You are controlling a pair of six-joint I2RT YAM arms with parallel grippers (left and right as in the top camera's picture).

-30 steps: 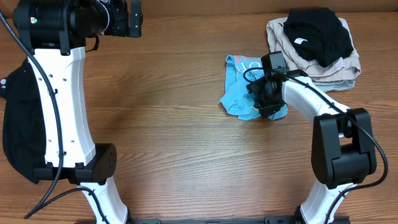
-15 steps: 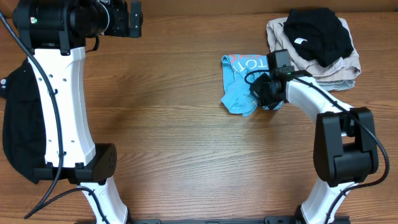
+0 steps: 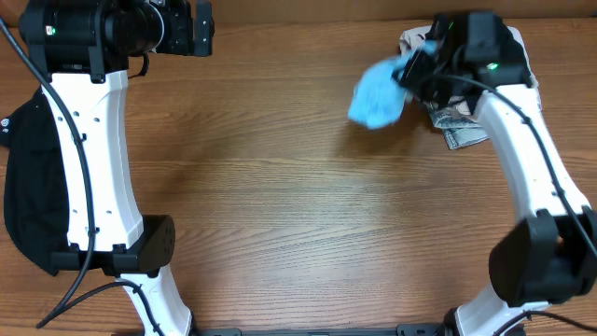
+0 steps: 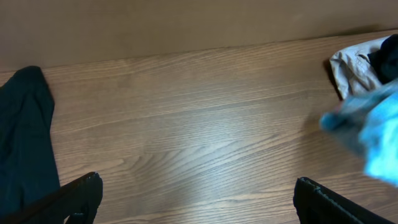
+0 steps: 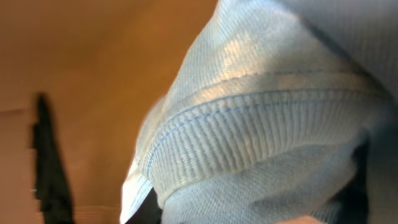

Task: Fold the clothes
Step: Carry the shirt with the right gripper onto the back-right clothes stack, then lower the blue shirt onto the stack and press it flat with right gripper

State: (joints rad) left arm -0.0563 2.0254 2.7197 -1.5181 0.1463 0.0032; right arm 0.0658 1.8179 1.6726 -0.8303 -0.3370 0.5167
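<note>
Light blue T-shirt hangs bunched and motion-blurred above the wooden table, far right side, beside the clothes pile. Your right gripper looks clamped on its edge, jaws narrow. The right wrist view is filled with blue ribbed hem, so the pinch point itself is hidden. Pile at the back right corner: beige garment with a black garment on top. Your left gripper hovers at far left, fingers spread wide, holding nothing. Dark garment lies at the left table edge.
</note>
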